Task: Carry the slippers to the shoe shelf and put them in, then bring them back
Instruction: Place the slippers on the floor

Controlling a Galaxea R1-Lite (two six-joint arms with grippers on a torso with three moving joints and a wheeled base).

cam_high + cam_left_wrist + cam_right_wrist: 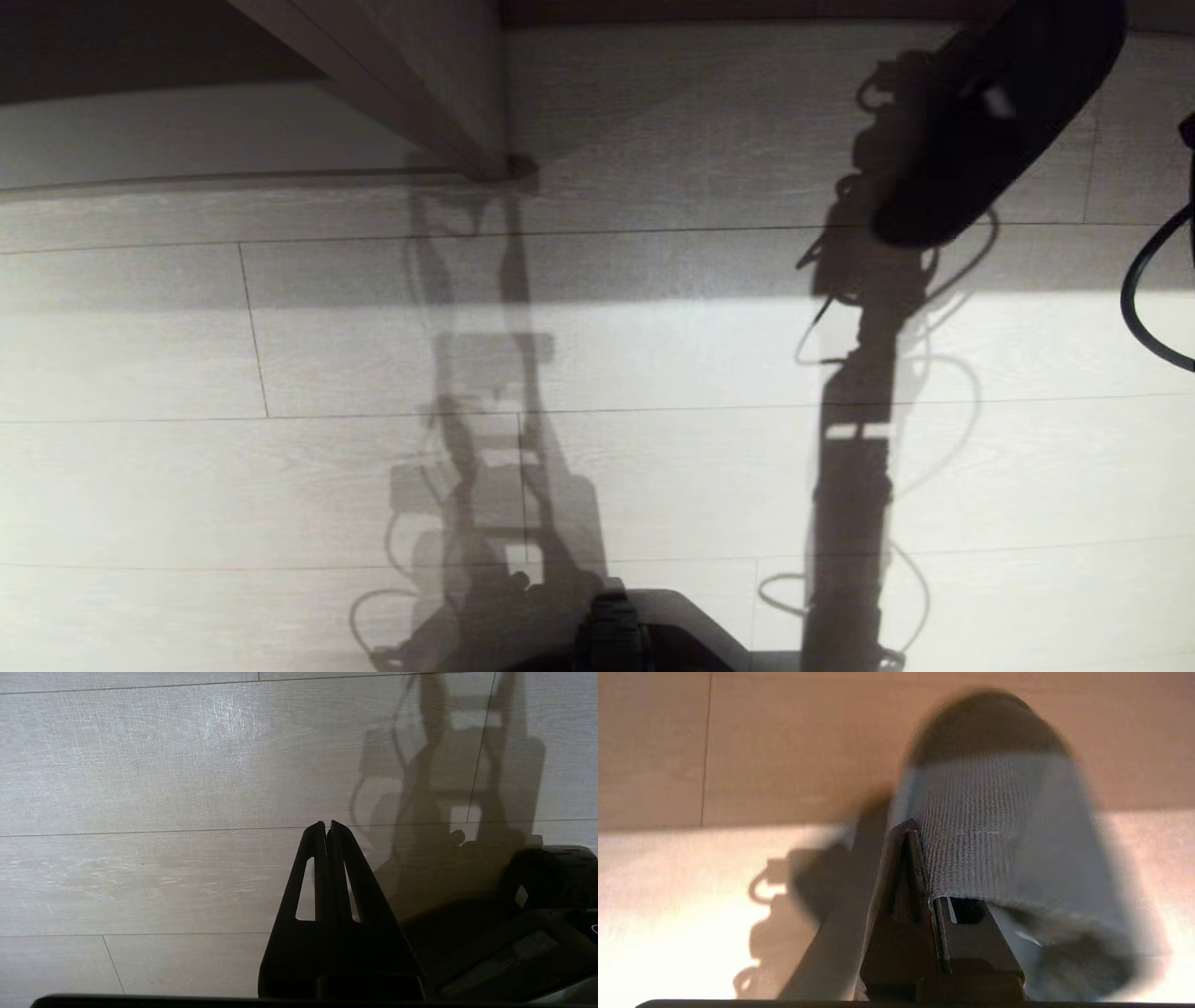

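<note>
The robot's black base (644,635) sits nearest, a rounded dark hump on the pale wood-grain floor (187,467), whose long planks meet in thin dark seams. Beside the base, the left gripper (327,828) hangs low over the planks, its two slim black slotted fingers pressed flat together into a narrow wedge with nothing between them. Long grey shadows of the arms and looping cables stretch away from the base across a bright sunlit band of floor.

Farther from the base, up on its right side, the right gripper (917,828) is clamped on a slipper (994,826), one finger inside the opening and one outside, pinching the upper's edge. Up close the fabric is soft, blue-grey and finely ribbed, with a rounded closed toe that goes dark where shade falls on it; the back is open. From above, the slipper (1004,112) reads as a dark oval hanging clear of the floor. Only one slipper is plain to see.

Farthest from the base stands the shelf (420,84), a grey-brown laminate panel slanting down to a pale base board.
</note>
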